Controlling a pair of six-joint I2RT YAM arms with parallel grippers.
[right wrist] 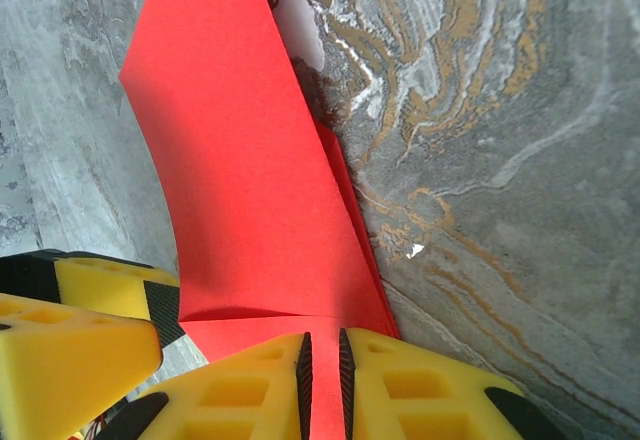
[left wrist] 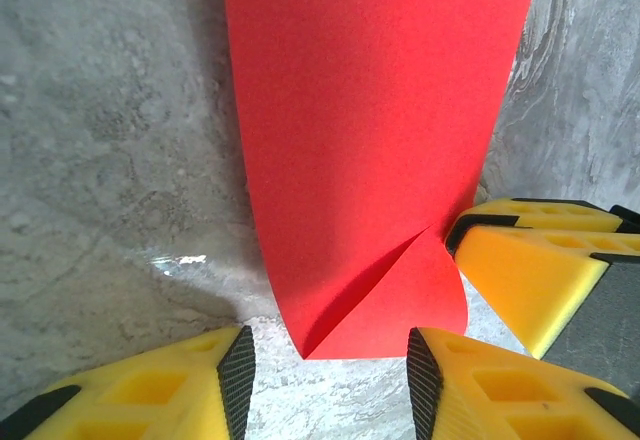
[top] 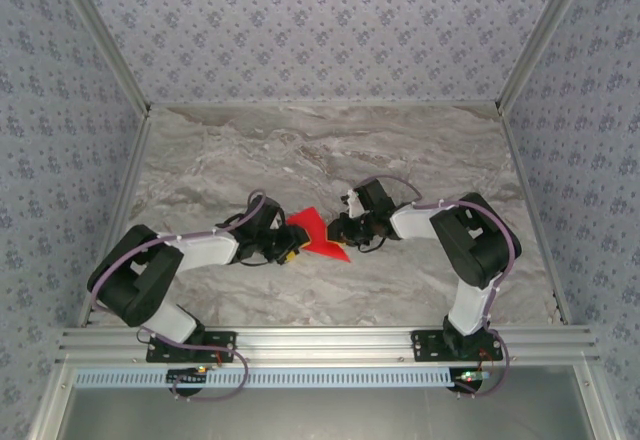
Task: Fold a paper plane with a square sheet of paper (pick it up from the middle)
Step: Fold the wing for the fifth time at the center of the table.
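Observation:
The red square sheet of paper (top: 314, 231) lies partly folded between my two grippers over the middle of the marble table. My right gripper (right wrist: 322, 360) is slightly open over it, the red layer showing between the pads. In the right wrist view the sheet (right wrist: 250, 180) curves up and away, with a fold line just above the jaws. My left gripper (left wrist: 325, 365) stands open. The sheet's folded corner (left wrist: 370, 140), creased diagonally, ends just ahead of the fingertips without touching either pad. A paper plane is out of view.
A right gripper finger (left wrist: 530, 265) sits close beside the paper's corner in the left wrist view. A left gripper finger (right wrist: 95, 305) shows at the lower left of the right wrist view. The marble tabletop (top: 320, 150) is walled at the back and on both sides.

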